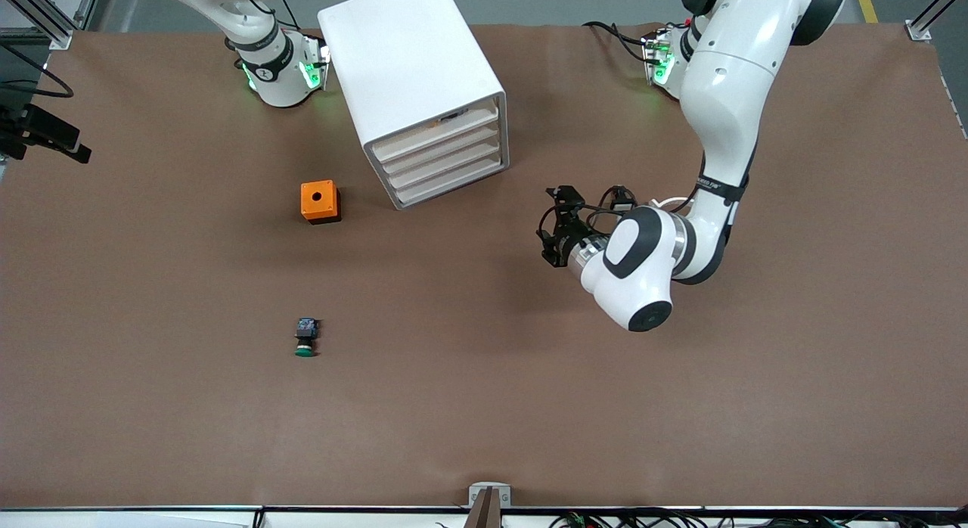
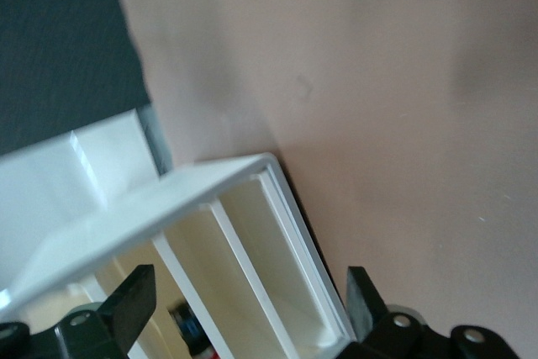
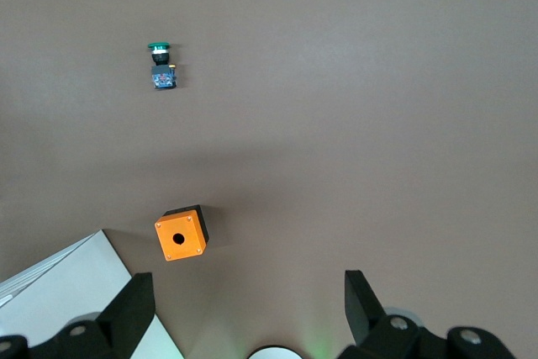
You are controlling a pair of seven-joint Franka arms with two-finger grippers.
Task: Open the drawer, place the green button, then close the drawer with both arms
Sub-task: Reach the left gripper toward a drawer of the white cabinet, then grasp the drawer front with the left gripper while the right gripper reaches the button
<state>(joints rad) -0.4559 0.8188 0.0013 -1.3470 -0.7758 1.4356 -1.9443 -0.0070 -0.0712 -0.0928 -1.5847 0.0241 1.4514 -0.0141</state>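
White open-fronted drawer (image 1: 447, 169) unit sat ahead of the left gripper (image 1: 550, 229), jaws wide and empty; it could catch a neighbouring drawer. Right gripper (image 3: 244, 308), jaws spread and empty, waited well away from the button (image 1: 305, 337).

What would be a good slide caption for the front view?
Left hand open beside the open-fronted cabinet; button and orange box untouched.

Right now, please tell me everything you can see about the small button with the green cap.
The button is tiny, with a black blocky body and a round green cap; bluish detail shows on the body. It looks like plastic. It lies on its side on the bare brown table, cap pointing toward the front camera. It lies nearer to that camera than the orange box, well apart from it. Nothing touches it except the table; no gripper is close.
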